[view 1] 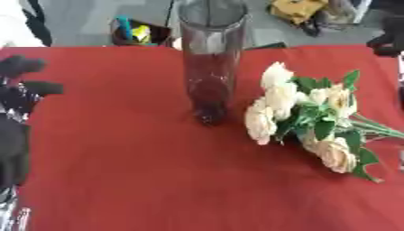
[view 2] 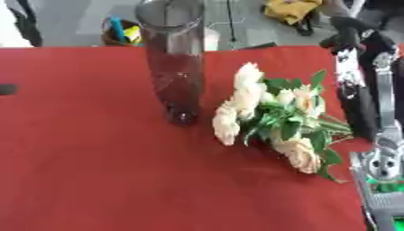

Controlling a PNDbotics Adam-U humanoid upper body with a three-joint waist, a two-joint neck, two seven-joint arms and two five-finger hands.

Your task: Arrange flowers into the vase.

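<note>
Both eyes look steeply down from the robot's head onto the red tablecloth (view 1: 142, 171), facing the far floor, fairly close. They share the glass vase (view 1: 211, 63) and cream roses (view 2: 268, 113). The left eye view reaches further left, the right eye view further right.

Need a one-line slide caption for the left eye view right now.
Empty clear vase upright on red table, cream flowers lying beside it, left hand idle at the edge.

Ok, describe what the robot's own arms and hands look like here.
The left robot hand at the left edge of the left eye view is black with thick, rounded fingers and silver metal parts at its joints. The right robot hand and its arm in the right eye view are black with silver joint pieces; a grey metal bracket shows lower down.
</note>
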